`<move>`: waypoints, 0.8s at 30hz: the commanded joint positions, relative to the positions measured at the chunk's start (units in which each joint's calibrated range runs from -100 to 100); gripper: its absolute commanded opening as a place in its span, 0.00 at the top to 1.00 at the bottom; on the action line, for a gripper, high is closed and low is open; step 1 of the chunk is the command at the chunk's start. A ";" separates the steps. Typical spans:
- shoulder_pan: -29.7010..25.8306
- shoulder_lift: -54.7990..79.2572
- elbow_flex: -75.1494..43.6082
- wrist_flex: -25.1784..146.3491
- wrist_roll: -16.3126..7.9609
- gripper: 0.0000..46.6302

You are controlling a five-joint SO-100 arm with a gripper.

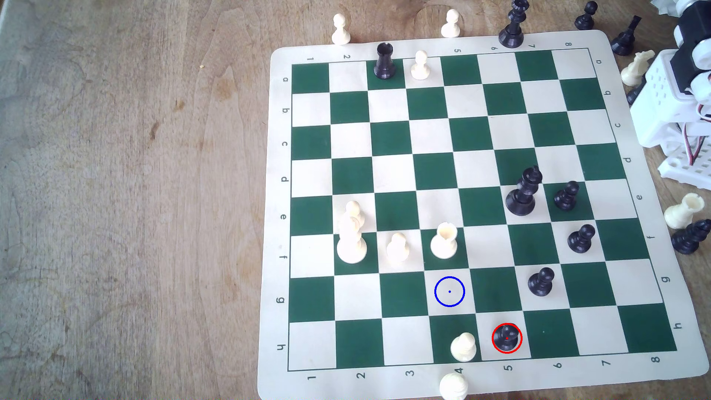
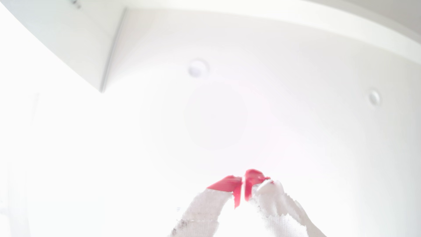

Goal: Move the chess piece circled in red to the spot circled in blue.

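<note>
The chess piece (image 1: 506,337), a small black pawn inside a red ring, stands on a cream square in the board's near row, column 5. The spot (image 1: 449,291), a cream square with a blue ring and dot, lies one row farther and one column toward the exterior view's left. In the wrist view my gripper (image 2: 242,182) points at a bright white ceiling, its two red-tipped white fingers pressed together with nothing between them. The arm's white base (image 1: 677,115) sits off the board at the exterior view's right edge, far from the pawn.
A white pawn (image 1: 463,347) stands right beside the circled pawn, and a white rook (image 1: 444,241) just beyond the spot. Black pawns (image 1: 541,282) and a black queen (image 1: 523,192) occupy the right half. Captured pieces (image 1: 685,211) lie off the board by the arm.
</note>
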 commanded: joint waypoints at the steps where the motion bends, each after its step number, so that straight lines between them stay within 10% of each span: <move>1: -0.46 0.14 0.81 -1.19 0.24 1.00; 24: -0.46 0.14 0.81 6.92 -1.51 1.00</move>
